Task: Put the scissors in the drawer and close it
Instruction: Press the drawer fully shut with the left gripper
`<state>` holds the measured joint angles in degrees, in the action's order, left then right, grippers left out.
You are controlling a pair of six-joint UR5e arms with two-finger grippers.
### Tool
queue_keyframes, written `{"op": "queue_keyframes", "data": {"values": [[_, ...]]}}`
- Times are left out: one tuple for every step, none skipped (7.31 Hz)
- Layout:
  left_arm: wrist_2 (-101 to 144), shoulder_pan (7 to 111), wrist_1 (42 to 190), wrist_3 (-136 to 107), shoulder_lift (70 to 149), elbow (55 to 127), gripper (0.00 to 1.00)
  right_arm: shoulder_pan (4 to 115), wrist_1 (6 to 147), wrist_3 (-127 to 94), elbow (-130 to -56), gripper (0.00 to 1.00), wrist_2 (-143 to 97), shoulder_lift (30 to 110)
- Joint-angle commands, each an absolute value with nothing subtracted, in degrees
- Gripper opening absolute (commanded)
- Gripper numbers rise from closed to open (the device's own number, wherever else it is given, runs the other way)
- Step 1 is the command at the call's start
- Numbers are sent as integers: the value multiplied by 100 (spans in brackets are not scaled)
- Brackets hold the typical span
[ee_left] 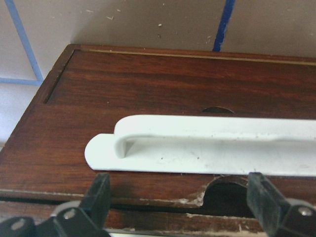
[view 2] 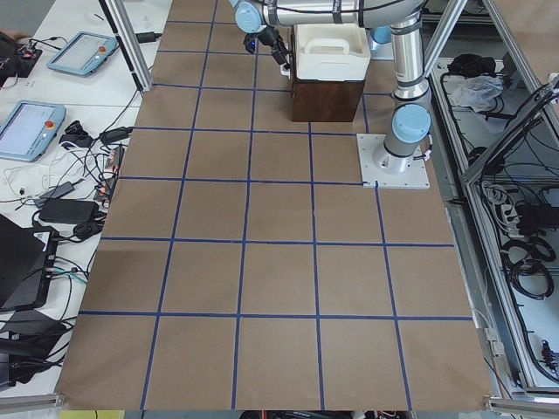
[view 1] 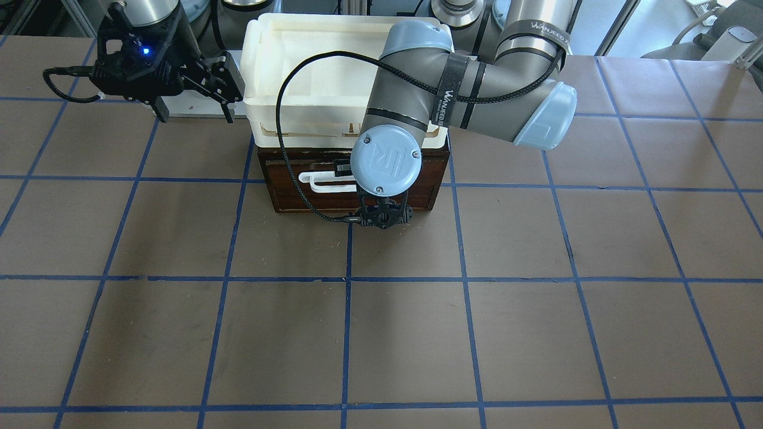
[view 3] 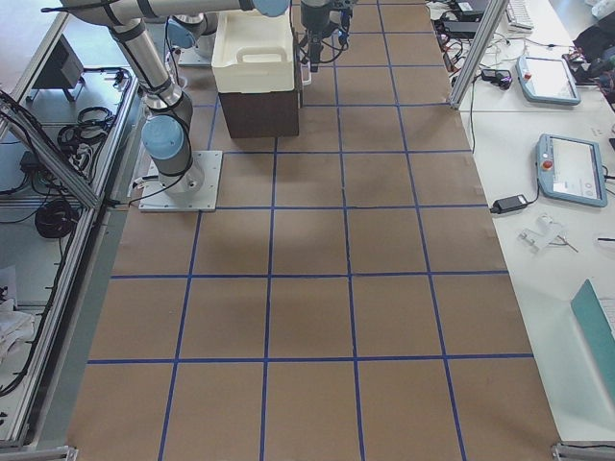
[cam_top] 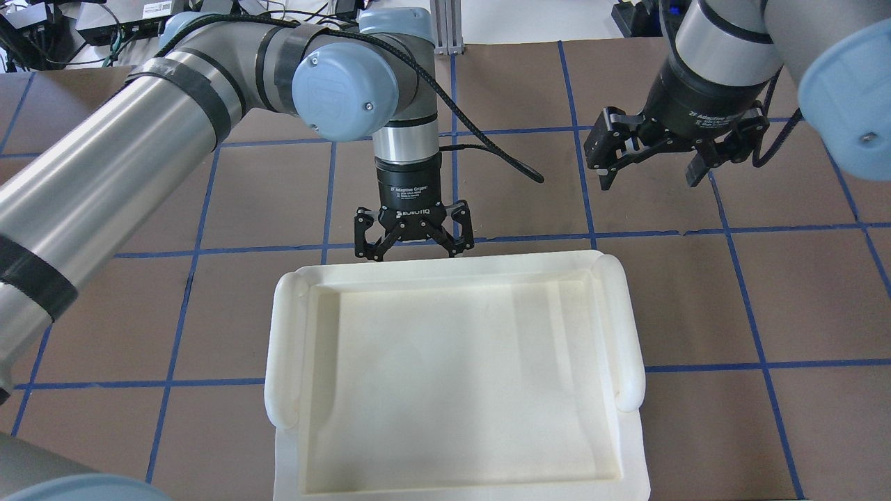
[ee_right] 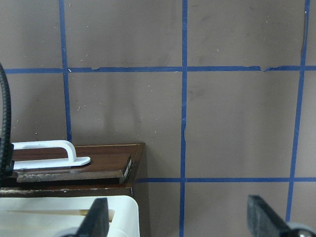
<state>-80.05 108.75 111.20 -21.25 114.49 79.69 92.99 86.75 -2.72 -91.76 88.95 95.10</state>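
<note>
The dark-brown drawer [view 1: 286, 192] sits in a wooden cabinet under a white tray. Its front is pushed in or nearly so, and its inside is hidden. Its white bar handle [view 1: 319, 182] fills the left wrist view [ee_left: 197, 148], above the chipped top edge. My left gripper [cam_top: 414, 254] is open right in front of the drawer front, with its fingers [ee_left: 101, 190] spread wider than the near end of the handle and touching nothing. My right gripper [cam_top: 651, 177] is open and empty, off to the side of the cabinet. The scissors are out of view.
A white plastic tray [cam_top: 285, 334] lies on top of the cabinet and hides it from above. A black cable [view 1: 286, 149] loops from the left wrist past the drawer front. The table is brown with blue tape lines [ee_right: 183, 98].
</note>
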Motion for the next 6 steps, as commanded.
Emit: {"op": "queue_keyframes", "data": {"values": [[-7989,10890,11337,-2118,11435,8015,100,9299,8675,-272,-9176,100,8895,9510],[-7859,10898,11347,-2118,11452,8016,100,9299,8675,-272,-9176,100,8895,9518],[-7831,10907,11347,-2101,11470,8016,100,9299,8675,-272,-9176,100,8895,9510],[-7831,10925,11355,-2083,11557,8016,100,9299,8675,-272,-9176,100,8895,9510],[-7831,10925,11355,-2066,11540,8016,100,9299,8675,-272,-9176,100,8895,9510],[-7866,10925,11347,-2074,11462,8016,100,9299,8675,-272,-9176,100,8895,9510]]}}
